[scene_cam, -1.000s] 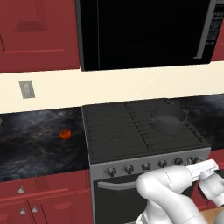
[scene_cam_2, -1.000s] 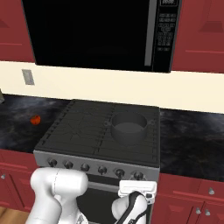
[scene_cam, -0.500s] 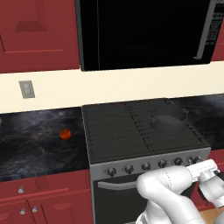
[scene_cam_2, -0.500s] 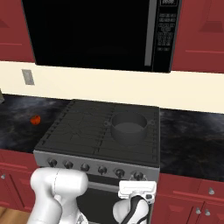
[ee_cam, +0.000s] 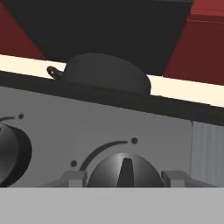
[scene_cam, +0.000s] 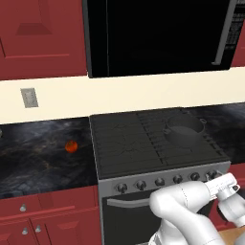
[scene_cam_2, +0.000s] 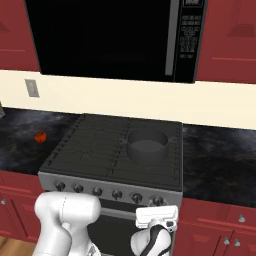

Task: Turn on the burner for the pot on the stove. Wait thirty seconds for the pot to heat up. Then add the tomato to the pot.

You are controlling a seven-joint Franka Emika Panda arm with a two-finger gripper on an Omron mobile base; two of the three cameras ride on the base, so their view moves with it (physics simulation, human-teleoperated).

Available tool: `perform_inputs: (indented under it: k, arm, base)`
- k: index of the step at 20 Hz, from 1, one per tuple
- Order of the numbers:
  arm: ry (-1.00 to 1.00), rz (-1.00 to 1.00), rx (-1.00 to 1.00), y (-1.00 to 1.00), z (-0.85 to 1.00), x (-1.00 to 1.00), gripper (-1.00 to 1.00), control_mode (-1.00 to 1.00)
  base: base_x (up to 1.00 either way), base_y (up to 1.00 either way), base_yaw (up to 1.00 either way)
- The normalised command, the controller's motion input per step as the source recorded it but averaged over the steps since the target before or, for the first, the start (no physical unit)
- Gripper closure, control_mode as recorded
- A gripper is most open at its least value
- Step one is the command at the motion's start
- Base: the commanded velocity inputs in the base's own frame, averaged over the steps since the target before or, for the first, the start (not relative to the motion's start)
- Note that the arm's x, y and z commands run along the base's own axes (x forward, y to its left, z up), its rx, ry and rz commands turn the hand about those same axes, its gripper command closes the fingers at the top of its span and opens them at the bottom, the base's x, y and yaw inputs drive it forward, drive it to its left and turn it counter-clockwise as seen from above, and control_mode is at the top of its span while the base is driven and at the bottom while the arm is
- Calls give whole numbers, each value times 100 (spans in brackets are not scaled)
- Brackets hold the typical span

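A: Where do things sit?
B: Stove (scene_cam: 143,143) between dark worktop (scene_cam: 33,153) stretches; the pot (scene_cam_2: 146,145) is front right, just inside the grate edge.
A: The tomato (scene_cam: 71,146)?
B: Alone on the left worktop, open room all round.
A: The hand (ee_cam: 126,178)?
B: At the front edge, narrow, clamped on the rightmost knob (ee_cam: 125,169).
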Motion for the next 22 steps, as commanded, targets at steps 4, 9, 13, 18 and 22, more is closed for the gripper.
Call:
perform_inputs:
  k: [4,9,13,18,22]
  arm:
    - [-10,45,-16,0,-65,0,100,-100]
    - [-11,47,-17,0,-71,0,100,-100]
    - [-10,48,-17,0,-76,0,100,-100]
    - [-8,48,-16,0,-77,0,100,-100]
    - [-5,49,-16,0,-84,0,100,-100]
  base:
    - [0,0,0]
    - [0,0,0]
    - [0,0,0]
    - [0,0,0]
    - [0,0,0]
